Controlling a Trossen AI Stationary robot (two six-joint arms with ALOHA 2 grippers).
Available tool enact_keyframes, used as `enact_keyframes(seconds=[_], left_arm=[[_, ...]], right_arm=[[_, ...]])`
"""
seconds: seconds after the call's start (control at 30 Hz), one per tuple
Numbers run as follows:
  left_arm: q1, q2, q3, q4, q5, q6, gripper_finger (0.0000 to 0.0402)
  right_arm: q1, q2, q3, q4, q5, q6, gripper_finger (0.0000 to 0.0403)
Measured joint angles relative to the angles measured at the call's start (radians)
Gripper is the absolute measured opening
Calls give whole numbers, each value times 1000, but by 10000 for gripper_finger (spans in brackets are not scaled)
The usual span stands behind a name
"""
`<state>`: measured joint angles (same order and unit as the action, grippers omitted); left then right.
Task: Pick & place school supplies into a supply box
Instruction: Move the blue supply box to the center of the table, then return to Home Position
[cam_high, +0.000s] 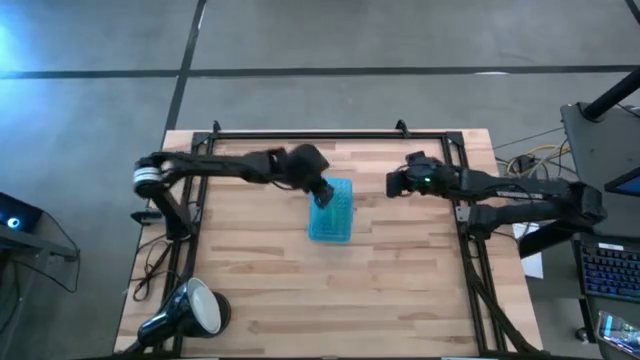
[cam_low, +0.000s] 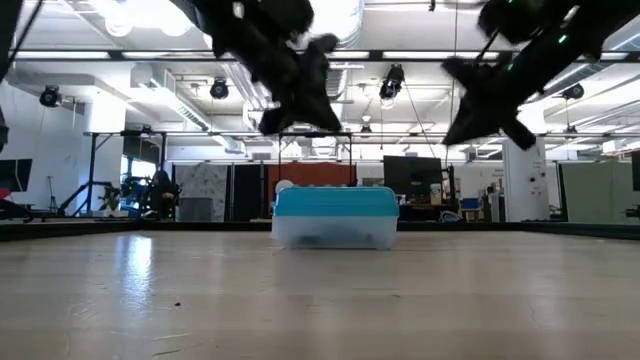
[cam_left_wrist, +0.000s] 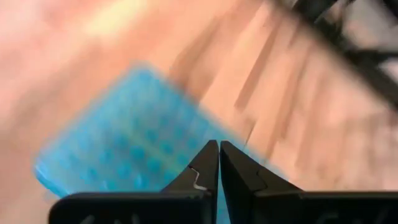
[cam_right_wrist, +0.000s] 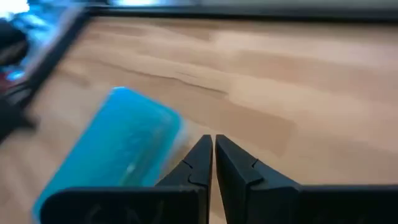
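Supply box (cam_high: 331, 211) sits mid-worktop (cam_high: 400, 290), blue lid down and closed; a dark smudge shows through its clear base in the low view. No loose pens or scissors visible anywhere. Left tool (cam_high: 321, 192) hangs just above the box's far end, jaws pressed together, holding nothing. Right tool (cam_high: 392, 182) hovers beside the box, likewise closed and empty. Reads as the tail end — next move is probably both arms lifting clear.
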<state>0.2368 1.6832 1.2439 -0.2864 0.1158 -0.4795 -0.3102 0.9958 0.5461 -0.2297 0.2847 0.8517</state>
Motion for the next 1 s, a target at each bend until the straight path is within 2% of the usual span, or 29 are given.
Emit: enact_keyframes(seconds=[0.13,0.23,0.3,0.47,0.6,0.67,0.83,1.0], left_arm=[[17,-117,4,-1,-6,83,0],[20,-219,3,0,-6,121,0],[21,-289,4,-1,-6,117,0],[14,-433,-42,-28,-10,198,0],[17,-554,-169,45,-13,143,0],[17,-610,-259,135,-17,111,0],[30,-739,-474,401,-12,30,0],[54,-825,-615,459,-13,-8,0]], right_arm=[[35,-150,23,-42,-42,-74,13],[39,-265,59,-74,-149,7,13],[40,-333,74,-77,-180,38,13],[88,-469,81,-9,-325,-247,13],[151,-538,7,151,-403,-379,13],[179,-564,-57,255,-417,-411,13],[192,-619,-221,448,-412,-402,13],[192,-685,-372,574,-413,-378,13]])
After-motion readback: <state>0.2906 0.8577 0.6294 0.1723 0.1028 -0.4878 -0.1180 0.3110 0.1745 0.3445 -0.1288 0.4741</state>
